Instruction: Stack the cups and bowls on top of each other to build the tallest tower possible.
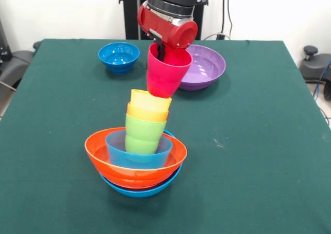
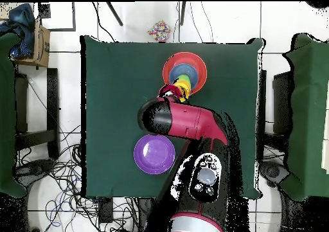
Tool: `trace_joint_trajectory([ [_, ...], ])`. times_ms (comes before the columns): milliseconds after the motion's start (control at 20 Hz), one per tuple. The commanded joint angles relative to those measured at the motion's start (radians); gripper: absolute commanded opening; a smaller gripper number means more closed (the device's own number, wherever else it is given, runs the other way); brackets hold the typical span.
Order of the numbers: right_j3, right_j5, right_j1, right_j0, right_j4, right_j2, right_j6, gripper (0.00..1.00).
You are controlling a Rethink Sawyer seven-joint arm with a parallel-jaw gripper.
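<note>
Hand [image 1: 164,52]: pinching magenta-pink cup [image 1: 166,73] rim, tilted, frame centre-top.
Cup: touching yellow cup [image 1: 149,99] atop tower [image 1: 137,156].

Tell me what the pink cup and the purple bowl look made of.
Pink cup: likely glossy plastic; opaque, smooth wall with soft highlights. Purple bowl: probably the same shiny plastic, with bright glints inside; thin, even rim. Neither can be confirmed by look alone.

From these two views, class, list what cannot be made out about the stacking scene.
- Jaws: front view, hidden inside the glossy magenta-pink plastic cup; overhead, the red and black arm covers them.
- Small dark-blue plastic bowl: absent overhead, seemingly under the arm.
- Tower's lower bowls: nested, count unclear.
</note>
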Motion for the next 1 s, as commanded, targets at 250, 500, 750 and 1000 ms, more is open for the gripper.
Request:
trace_joint_trajectory([
  [250, -0.03, 0.137, 0.09, 0.041, -0.026, 0.032, 0.028, 0.0],
  [500, -0.038, 0.157, 0.082, 0.041, -0.024, 0.027, 0.02, 0.0],
  [750, -0.024, 0.096, 0.074, 0.033, -0.021, 0.038, 0.03, 0.0],
  [1000, -0.034, -0.003, 0.077, 0.06, -0.001, 0.014, 0.098, 0.0],
])
